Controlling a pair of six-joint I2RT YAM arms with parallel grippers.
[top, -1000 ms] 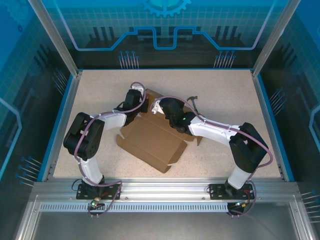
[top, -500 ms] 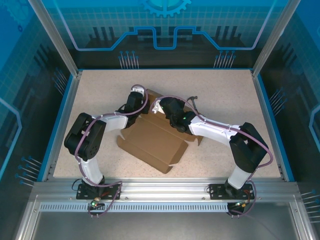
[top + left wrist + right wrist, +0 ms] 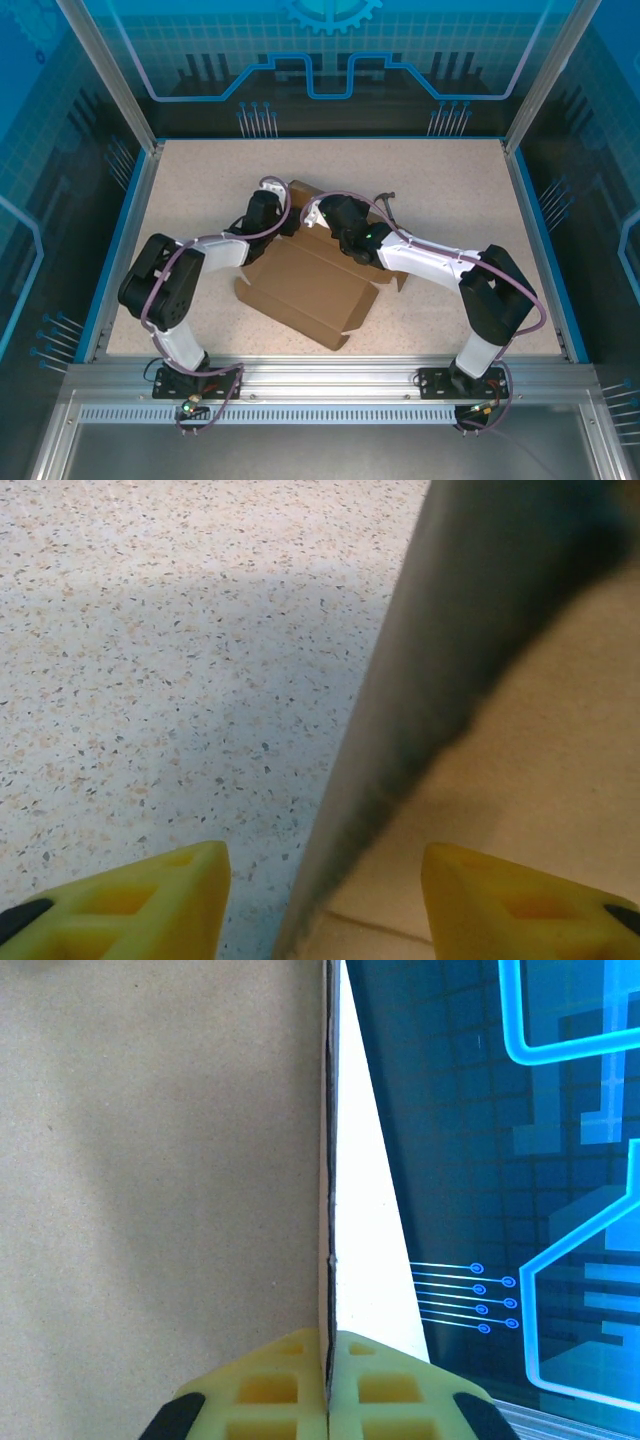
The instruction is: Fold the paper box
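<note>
A: Which step are we at?
B: Paper box [image 3: 305, 285] mid-table [image 3: 440, 180], half folded. Right gripper [image 3: 328, 1385] clamped on a raised panel's edge; left gripper [image 3: 322, 898] jaws apart, astride another flap.
A: Next, we judge: close left, fold inward.

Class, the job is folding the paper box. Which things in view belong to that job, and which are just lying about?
Belongs: paper box; left end effector, jaws apart around a box wall; right end effector, shut on its edge.
Lying about: small dark tool on the table.
</note>
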